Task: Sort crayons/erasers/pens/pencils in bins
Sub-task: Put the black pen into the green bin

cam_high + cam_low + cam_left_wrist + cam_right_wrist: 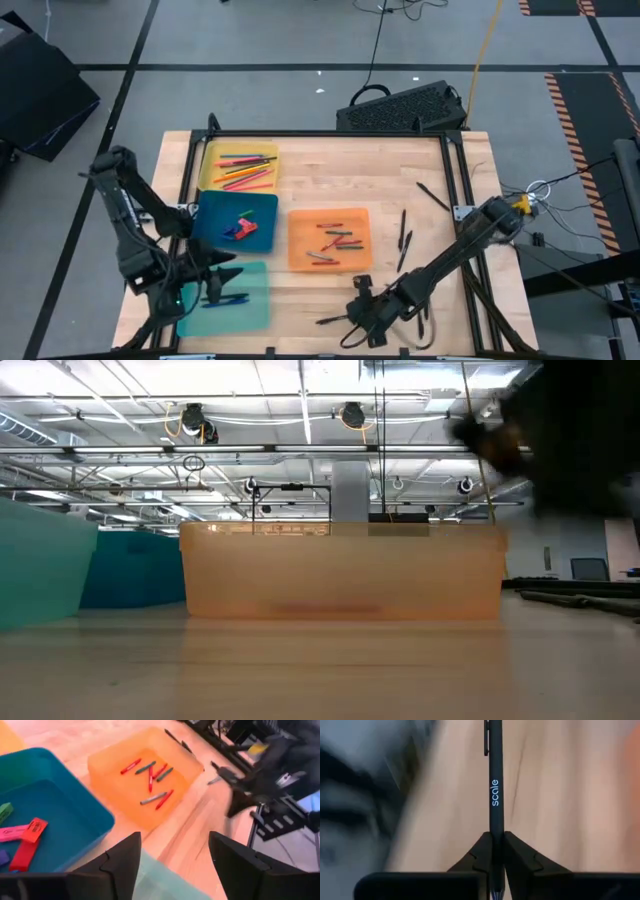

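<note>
From above, the right gripper (362,318) sits low near the table's front edge, at about 5 o'clock from the orange bin (296,240), pinching a dark pen (335,320) that pokes out toward 9 o'clock. The left gripper (222,272) hovers over the teal bin (255,312), where two pens already lie, so that bin looks like the pen's home. Pencils fill the yellow bin (209,158), erasers the blue bin (268,206), crayons the orange one. Three more pens (403,238) wait on the wood at 3 o'clock from the orange bin.

At table level, only the orange bin's front wall shows, with the teal bin at 9 o'clock; the right arm is a dark blur at 2 o'clock.

The left wrist camera shows its fingers (120,862) spread wide, holding nothing.

The right wrist camera shows its fingers pressed together on the pen (494,785) near one end, so most of its length overhangs. To do this well, I judge the arm should lift clear of the orange bin's wall, travel slowly so the long end does not swing, and wait for the left arm to leave the teal bin.
</note>
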Available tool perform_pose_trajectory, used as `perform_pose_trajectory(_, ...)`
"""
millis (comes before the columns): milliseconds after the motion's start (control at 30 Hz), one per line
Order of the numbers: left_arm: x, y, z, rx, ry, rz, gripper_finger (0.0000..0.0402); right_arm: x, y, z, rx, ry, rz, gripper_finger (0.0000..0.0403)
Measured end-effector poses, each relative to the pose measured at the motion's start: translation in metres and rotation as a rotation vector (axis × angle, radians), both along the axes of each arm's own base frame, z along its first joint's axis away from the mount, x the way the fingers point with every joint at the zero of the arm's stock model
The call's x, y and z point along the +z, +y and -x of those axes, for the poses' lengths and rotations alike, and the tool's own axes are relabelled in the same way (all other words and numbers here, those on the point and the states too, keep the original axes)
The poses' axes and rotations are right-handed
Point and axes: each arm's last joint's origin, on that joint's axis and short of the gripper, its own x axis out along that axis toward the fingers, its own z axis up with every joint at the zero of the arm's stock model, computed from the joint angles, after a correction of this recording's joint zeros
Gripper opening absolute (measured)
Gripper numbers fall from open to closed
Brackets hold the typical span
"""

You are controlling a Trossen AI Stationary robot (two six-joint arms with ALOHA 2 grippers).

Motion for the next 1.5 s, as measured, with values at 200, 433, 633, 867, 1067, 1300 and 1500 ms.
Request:
perform_pose_trajectory(200,0.020,0.004,-0.031,-0.117,-0.098,-0.121,0.0300,0.086,-0.021,0.003,-0.194,-0.347,-0.111,0.0025)
perform_pose_trajectory(433,0.074,0.027,-0.073,-0.310,-0.365,-0.342,0.0335,0.174,-0.061,0.016,-0.360,-0.795,-0.039,0.0024)
perform_pose_trajectory(633,0.112,0.060,-0.097,-0.390,-0.670,-0.502,0.0307,0.208,-0.091,0.006,-0.347,-1.045,-0.019,0.0024)
perform_pose_trajectory(867,0.110,0.074,-0.120,-0.430,-0.742,-0.501,0.0286,0.201,-0.106,-0.021,-0.303,-1.147,-0.141,0.0024)
perform_pose_trajectory(1067,0.103,0.071,-0.135,-0.426,-0.765,-0.520,0.0285,0.187,-0.109,-0.035,-0.326,-1.116,-0.146,0.0024)
perform_pose_trajectory(1300,0.103,0.076,-0.140,-0.390,-0.786,-0.521,0.0240,0.184,-0.109,-0.037,-0.314,-1.094,-0.179,0.0024)
perform_pose_trajectory(1500,0.102,0.080,-0.142,-0.382,-0.772,-0.507,0.0076,0.185,-0.110,-0.037,-0.319,-1.104,-0.167,0.0024)
